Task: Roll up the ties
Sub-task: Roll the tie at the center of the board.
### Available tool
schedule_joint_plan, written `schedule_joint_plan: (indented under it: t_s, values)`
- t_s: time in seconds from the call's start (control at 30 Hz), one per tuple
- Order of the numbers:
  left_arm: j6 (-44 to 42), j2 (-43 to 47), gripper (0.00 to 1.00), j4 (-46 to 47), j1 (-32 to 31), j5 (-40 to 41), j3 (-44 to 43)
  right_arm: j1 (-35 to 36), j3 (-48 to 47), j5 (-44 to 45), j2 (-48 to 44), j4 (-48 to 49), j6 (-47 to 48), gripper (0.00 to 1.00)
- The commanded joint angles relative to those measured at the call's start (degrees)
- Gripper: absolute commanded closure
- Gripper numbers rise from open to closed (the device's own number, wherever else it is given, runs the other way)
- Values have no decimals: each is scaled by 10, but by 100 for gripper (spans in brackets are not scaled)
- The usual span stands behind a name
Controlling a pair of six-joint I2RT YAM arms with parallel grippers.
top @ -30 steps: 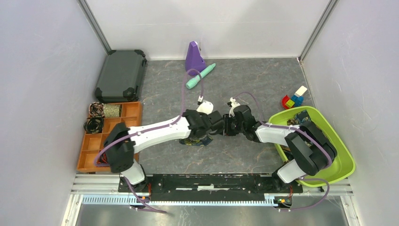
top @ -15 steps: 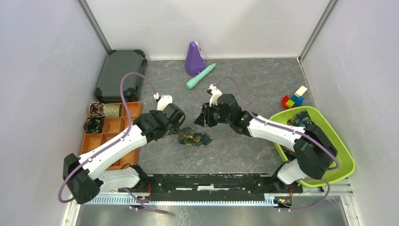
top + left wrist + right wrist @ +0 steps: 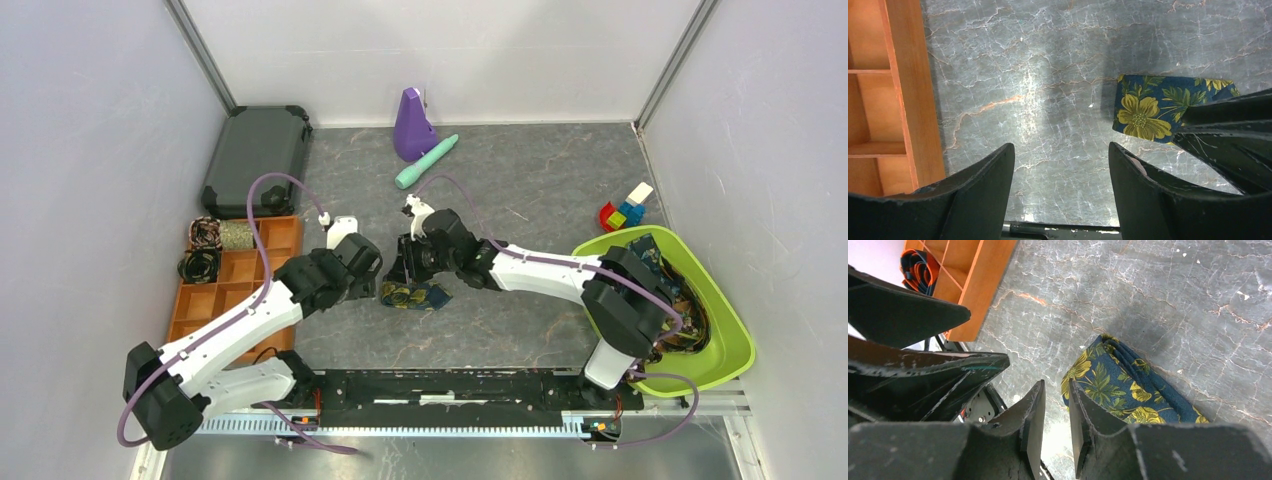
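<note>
A folded navy tie with yellow floral print (image 3: 418,296) lies flat on the grey table; it also shows in the left wrist view (image 3: 1148,107) and the right wrist view (image 3: 1120,387). My left gripper (image 3: 373,286) is open and empty just left of the tie, its jaws (image 3: 1060,150) wide over bare table. My right gripper (image 3: 403,272) hovers over the tie's left end; its jaws (image 3: 1057,387) stand a narrow gap apart with nothing between them. Coiled ties (image 3: 200,265) sit in the orange tray (image 3: 190,330). More ties (image 3: 648,250) lie in the green bin (image 3: 730,355).
A dark case (image 3: 258,160) lies at the back left. A purple object (image 3: 412,120) and a teal cylinder (image 3: 427,162) are at the back middle. Toy blocks (image 3: 625,212) sit near the right wall. The tray's edge (image 3: 908,90) is close on the left gripper's left.
The two grippers were together over the tie, then parted. The left arm swung back left and stayed open beside the tie. The right gripper moved left and up to the tie's left end.
</note>
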State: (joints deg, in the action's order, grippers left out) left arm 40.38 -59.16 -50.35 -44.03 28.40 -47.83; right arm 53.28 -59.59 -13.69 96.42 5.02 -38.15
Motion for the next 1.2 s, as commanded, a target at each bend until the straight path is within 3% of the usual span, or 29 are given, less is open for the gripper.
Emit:
schedule_joint_plan:
  t_s: [0.0,0.73,1.17]
  values:
    - [-15,17,25,25,3,-11,10,4,-27,13,18,6,-3,70]
    - [-21,12,25,65,3,-41,29,3,49,73,-23,-18,33,72]
    - [-31,5,14,161,4,-108,53,-10,96,78,-49,-6,37,73]
